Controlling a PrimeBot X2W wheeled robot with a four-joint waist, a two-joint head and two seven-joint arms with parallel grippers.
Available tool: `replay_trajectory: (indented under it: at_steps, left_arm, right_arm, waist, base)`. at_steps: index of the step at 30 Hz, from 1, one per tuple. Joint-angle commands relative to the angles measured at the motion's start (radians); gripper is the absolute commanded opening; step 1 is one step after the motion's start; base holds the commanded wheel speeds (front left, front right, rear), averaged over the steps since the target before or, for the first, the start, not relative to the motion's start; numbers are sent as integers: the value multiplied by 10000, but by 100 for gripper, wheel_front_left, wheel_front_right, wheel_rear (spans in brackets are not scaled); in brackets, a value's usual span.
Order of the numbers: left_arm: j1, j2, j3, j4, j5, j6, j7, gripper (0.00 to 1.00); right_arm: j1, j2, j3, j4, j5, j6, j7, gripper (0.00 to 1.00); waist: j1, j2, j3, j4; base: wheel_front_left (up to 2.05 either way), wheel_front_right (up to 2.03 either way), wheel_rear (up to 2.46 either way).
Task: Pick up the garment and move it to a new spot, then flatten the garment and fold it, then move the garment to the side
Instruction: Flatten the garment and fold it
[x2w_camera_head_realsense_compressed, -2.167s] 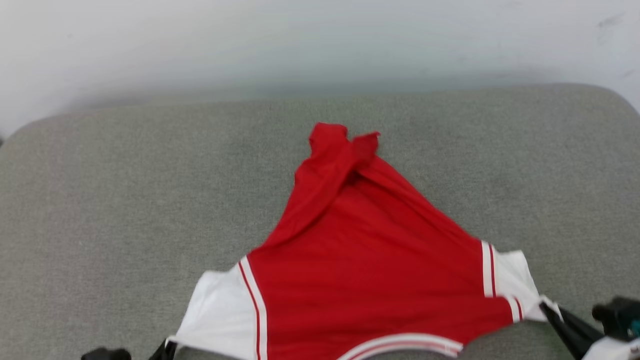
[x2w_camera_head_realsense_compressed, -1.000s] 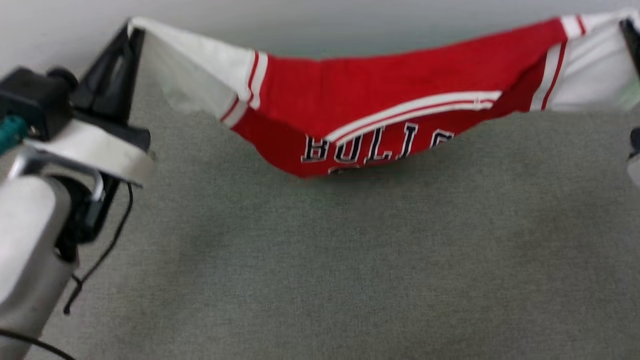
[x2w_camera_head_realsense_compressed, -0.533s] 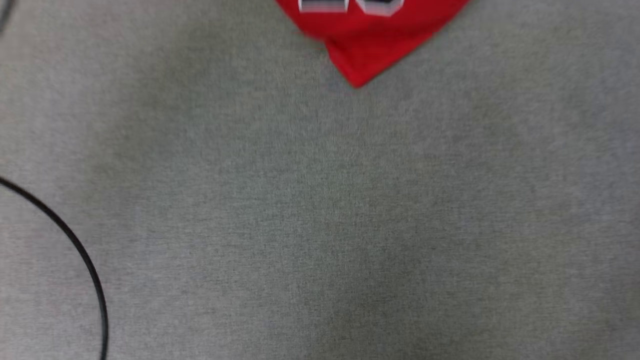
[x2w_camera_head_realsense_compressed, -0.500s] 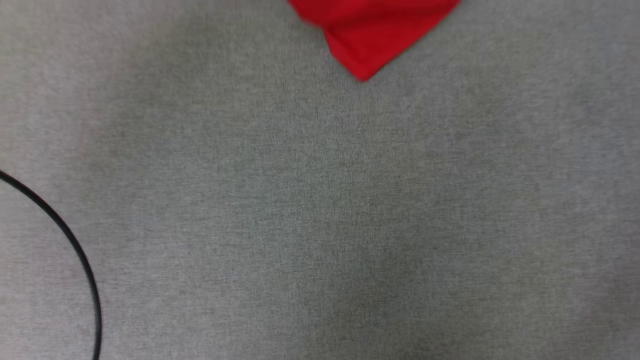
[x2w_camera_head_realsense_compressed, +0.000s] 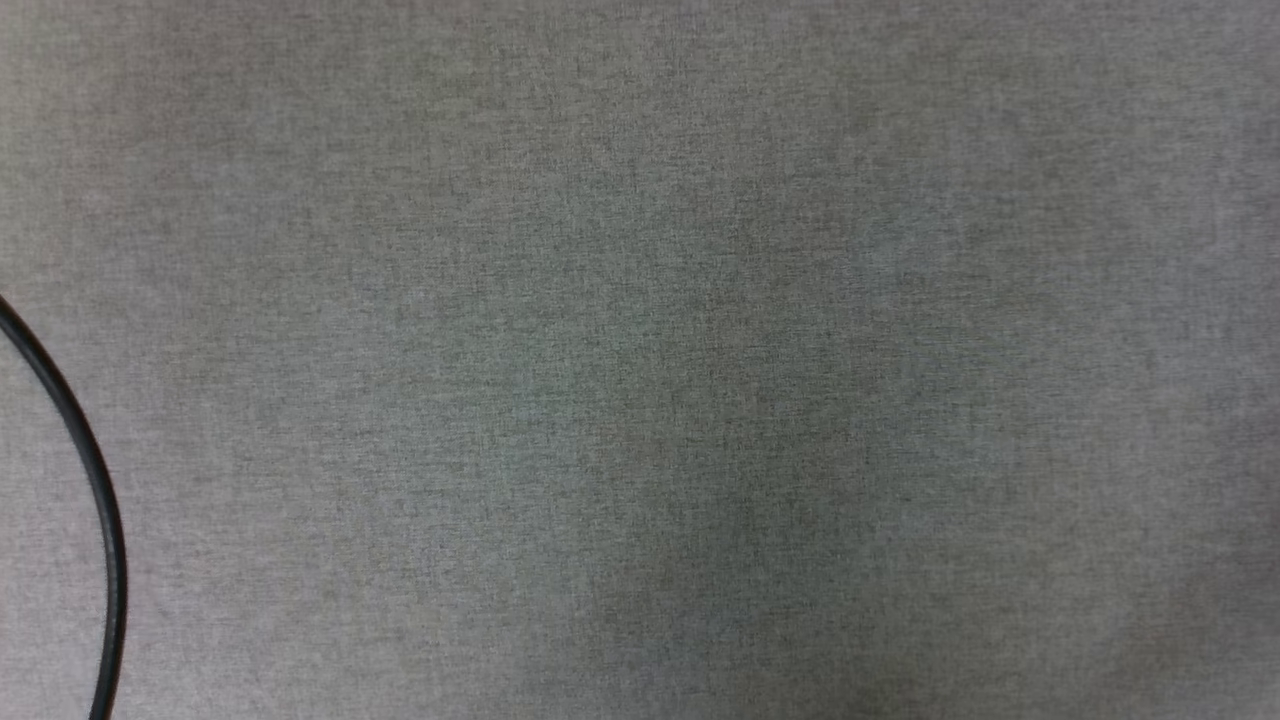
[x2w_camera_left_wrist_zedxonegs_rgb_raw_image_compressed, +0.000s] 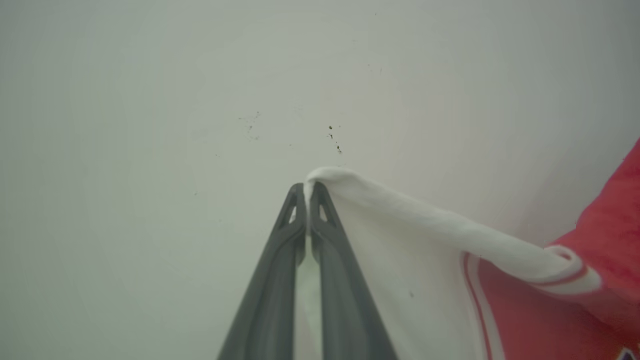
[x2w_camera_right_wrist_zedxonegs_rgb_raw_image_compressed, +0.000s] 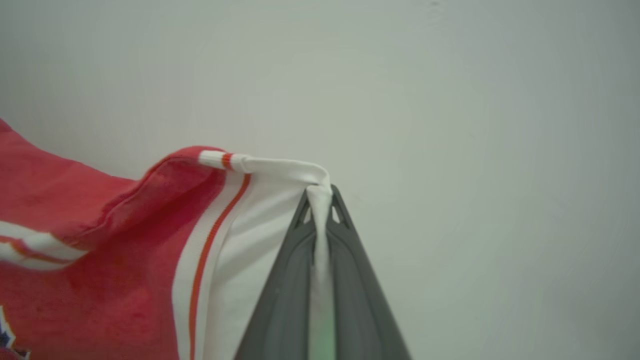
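Left claw (x2w_camera_left_wrist_zedxonegs_rgb_raw_image_compressed: 306, 192) is pinched tight on the edge of one white short sleeve of the red jersey-style T-shirt (x2w_camera_left_wrist_zedxonegs_rgb_raw_image_compressed: 410, 260) with red-and-white striped trim. In the left wrist view the shirt hangs off to the right of its dark fingers (x2w_camera_left_wrist_zedxonegs_rgb_raw_image_compressed: 275, 290), with a pale off-white wall (x2w_camera_left_wrist_zedxonegs_rgb_raw_image_compressed: 150, 100) with a few dark specks behind it. Over on the other side, the right claw (x2w_camera_right_wrist_zedxonegs_rgb_raw_image_compressed: 319, 195) is clamped on the other white sleeve, with the cloth bunched up between its fingers. The red body sags away to its left in the right wrist view, and a bit of black white-outlined lettering peeks in at the lower left corner. Head view looks down on a grey fabric-covered worktop (x2w_camera_head_realsense_compressed: 640, 360), with a thin black cable (x2w_camera_head_realsense_compressed: 103, 490) curving along its left edge.
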Motion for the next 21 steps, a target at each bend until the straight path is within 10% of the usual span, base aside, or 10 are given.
replay_trajectory:
  at_steps: [1,13,21]
  left_arm:
    - [-270,-59,4,260,-8,-36,-172,0]
    - [1500,-224,-145,1968,-995,-260,-922,0]
    - [5018,410,224,584,-1724,-273,-959,0]
  right_arm:
    - [-272,140,160,344,-90,-8,-164,0]
    - [1430,1009,1283,2349,218,-8,-1788,0]
    - [3854,1398,2063,2434,1064,-8,-2365,0]
  waist:
    - [-3,0,72,28]
    - [-3,0,-462,-13]
    - [-3,0,-1640,-209]
  base:
    - [0,0,0]
    - [0,0,0]
    - [0,0,0]
